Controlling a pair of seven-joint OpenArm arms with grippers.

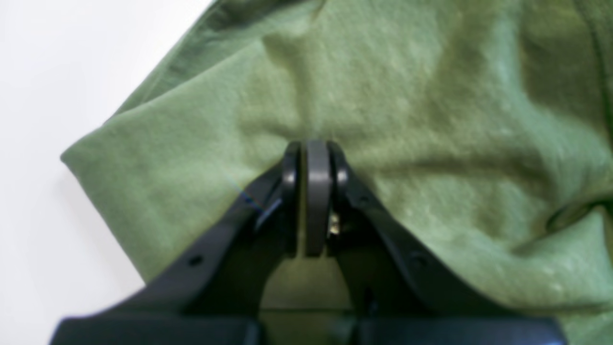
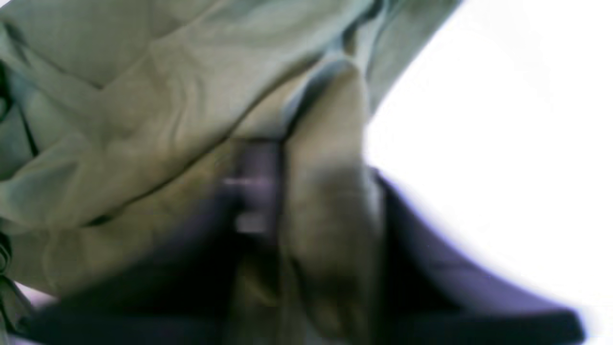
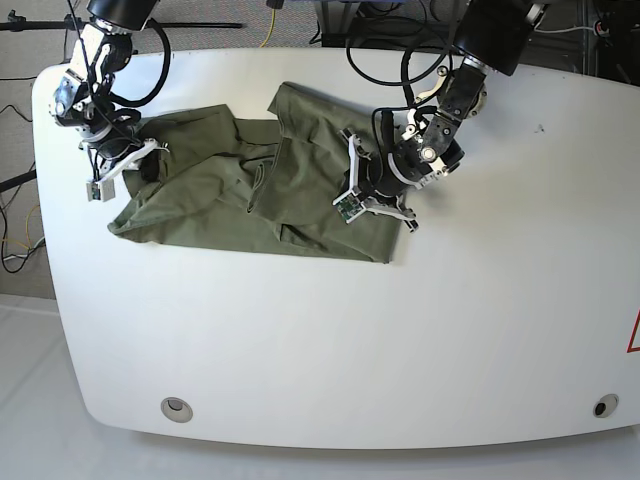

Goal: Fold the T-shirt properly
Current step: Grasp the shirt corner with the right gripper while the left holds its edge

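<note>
The olive-green T-shirt (image 3: pixel 250 190) lies spread and creased on the white table, with its right part folded over. My left gripper (image 3: pixel 372 192) rests on the shirt's right part. In the left wrist view its jaws (image 1: pixel 313 146) are shut, tips pressed into the T-shirt (image 1: pixel 431 96), and creases run toward them. My right gripper (image 3: pixel 140 160) is at the shirt's upper left edge. The right wrist view is blurred. It shows a bunched fold of the T-shirt (image 2: pixel 143 72) standing between the two dark fingers of the right gripper (image 2: pixel 325 191).
The white table (image 3: pixel 450 320) extends wide to the right and front of the shirt. Black cables (image 3: pixel 400 40) hang by the arm at the back. Two round fittings (image 3: pixel 177 407) sit near the front edge. A red mark (image 3: pixel 633 335) shows at the right edge.
</note>
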